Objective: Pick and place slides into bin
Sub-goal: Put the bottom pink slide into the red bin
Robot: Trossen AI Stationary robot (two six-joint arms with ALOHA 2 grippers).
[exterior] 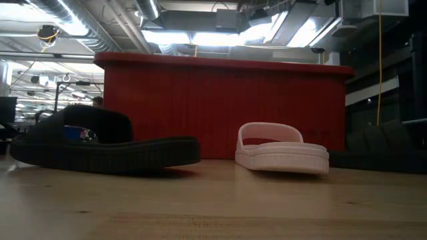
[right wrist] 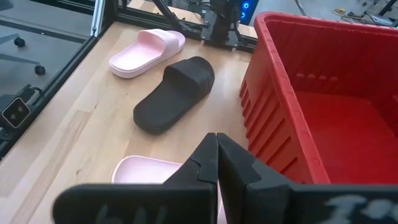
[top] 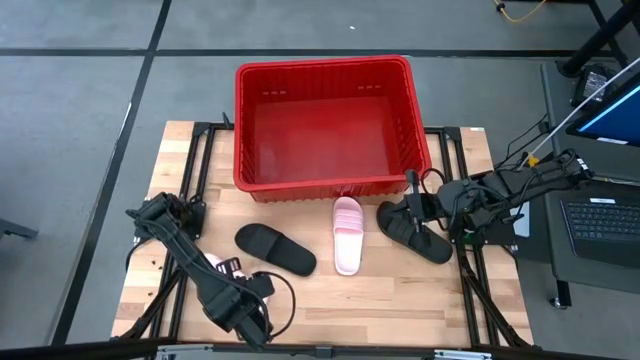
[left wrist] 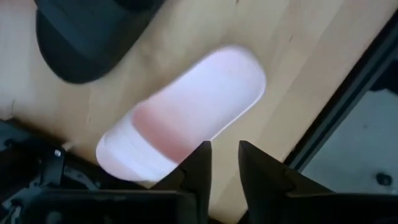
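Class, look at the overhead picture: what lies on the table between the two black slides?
In the high view, a pink slide lies between the left black slide and the right black slide, just before the red bin.

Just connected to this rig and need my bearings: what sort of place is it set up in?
Most likely a robotics lab or workshop inside an industrial-style building. The low view shows exposed ceiling ducts and strip lights; the high view shows a laptop and cabling beside the wooden table, which stands on a grey concrete floor.

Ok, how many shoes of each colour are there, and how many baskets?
Pink slides: 2
Black slides: 2
Red bin: 1
Total: 5 things, with all 4 slides on the table outside the bin.
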